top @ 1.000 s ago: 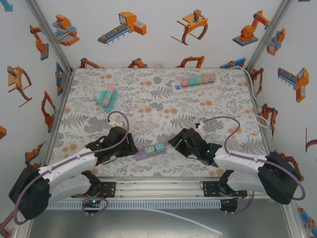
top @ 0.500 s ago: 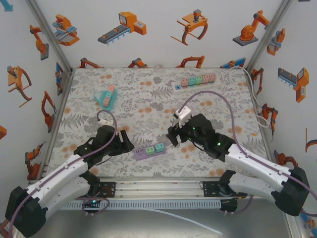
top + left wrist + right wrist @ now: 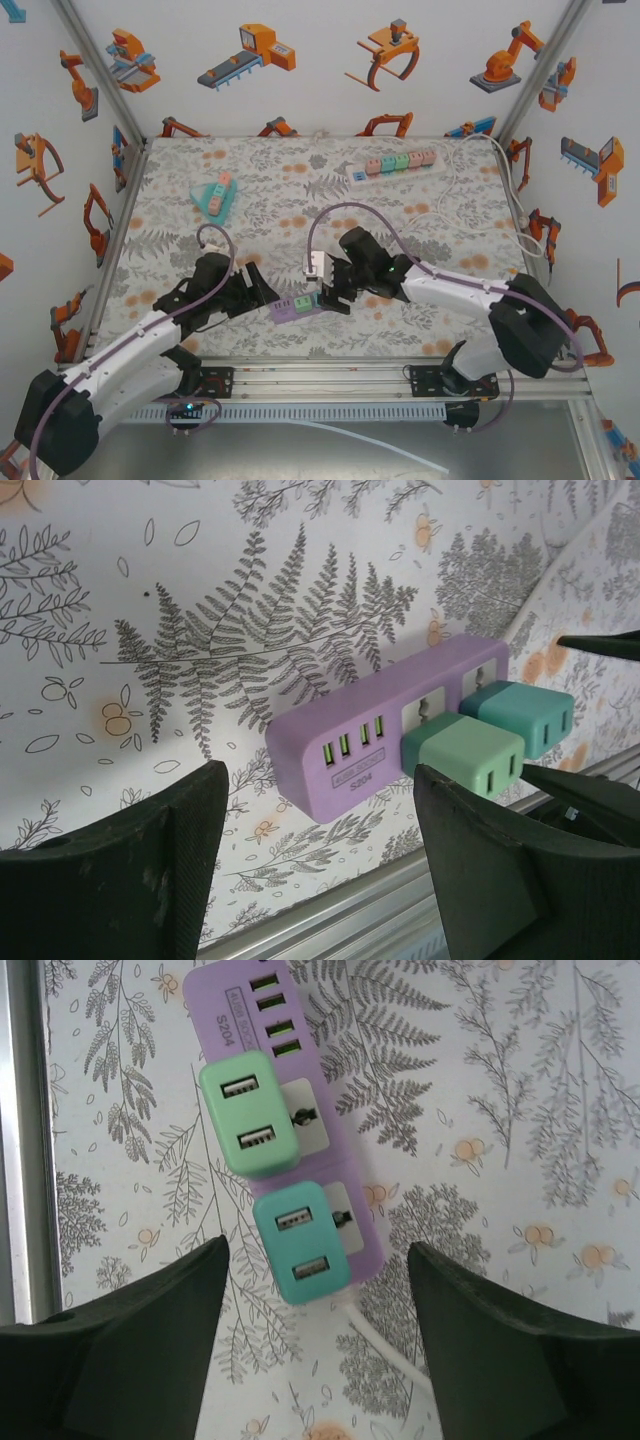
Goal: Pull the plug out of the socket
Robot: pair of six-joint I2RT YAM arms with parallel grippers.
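- The purple power strip (image 3: 288,309) lies flat near the front edge of the surface (image 3: 270,190), between the two grippers, with a light green plug (image 3: 245,1115) and a teal plug (image 3: 300,1245) seated side by side in it
- The left gripper (image 3: 320,820) is released, its fingers spread wide on either side of the strip's end with the small ports, and it holds nothing
- The right gripper (image 3: 318,1260) is also released and empty, and the teal plug sits in the gap between its fingers
- The step in hand looks like closing in for the two grasps
- The left gripper would do best clamping the bare end of the strip, clear of the plugs, to pin it down
- The right gripper should close squarely on the teal plug's sides and draw it straight out from the strip's face, without rocking it
- The light green plug sits just beside the teal one, so a finger could catch it
- The plugs' pins are hidden, so I cannot tell how tightly they sit
- Neither wrist view shows whether the fingers are down level with the strip or above it
- A white cord (image 3: 372,1332) leaves the strip and is cut off at the picture's edge
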